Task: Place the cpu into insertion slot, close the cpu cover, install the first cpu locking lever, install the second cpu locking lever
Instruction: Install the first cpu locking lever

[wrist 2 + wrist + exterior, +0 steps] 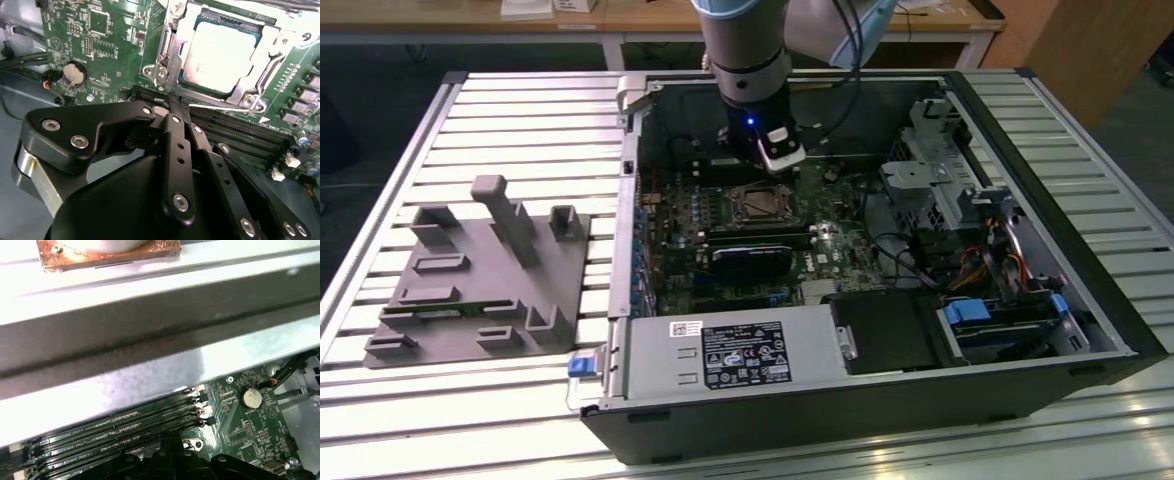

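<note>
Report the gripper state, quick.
Gripper: shut, its fingertips together at the edge of the cpu cover, which lies over the cpu. Nothing can be seen held between them.

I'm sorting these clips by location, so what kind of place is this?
Probably a robotics lab or workshop: a robot arm reaches into an open computer case lying on a slatted metal table, with a grey fixture block beside it and wooden benches behind.

Silvery cpu in cpu cover window
</note>
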